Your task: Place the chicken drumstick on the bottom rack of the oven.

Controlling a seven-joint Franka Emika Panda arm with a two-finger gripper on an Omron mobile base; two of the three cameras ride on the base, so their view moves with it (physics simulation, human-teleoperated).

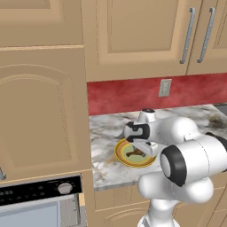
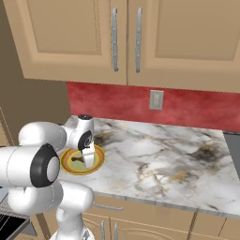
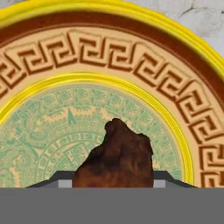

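Drumstick (image 3: 117, 157) sits on the green centre of the yellow-rimmed plate (image 1: 119, 153), which rests on the marble counter (image 2: 159, 154) near its left end, just beside the tall tan cabinet side. In the hand view the brown meat rises straight up between the two finger tips (image 3: 57, 178), whose dark ends show at either flank of it. The gripper (image 1: 142, 150) is down at plate level and pointing down at it in both base views.

Jaw state: tips lie on both sides of the meat and look close against it, but the contact line is cut off at the bottom of the hand view, so I cannot tell whether they are clamped or merely straddling.

Why the hold looks as it does (judgement): the hand comes at the piece from above, so the fingers bracket the thick rounded body, which gives more to bite on than the thin bone stub. The camera sits close over the plate, so the pattern ring fills the view; this fits a grasp stage, not a carry.

Oven (image 1: 40, 204) is low at the left of the left base view, under the cabinet: black control strip, silver knob (image 1: 64, 188), pale window below. In the right base view thin rack wires (image 2: 11, 220) show at the lower left, which suggests the door is down (not certain).

Progress estimate: early. Lift, swing left and down, and placement on the bottom rack all remain.

Risk: plate may slide if the fingers drag on lifting.
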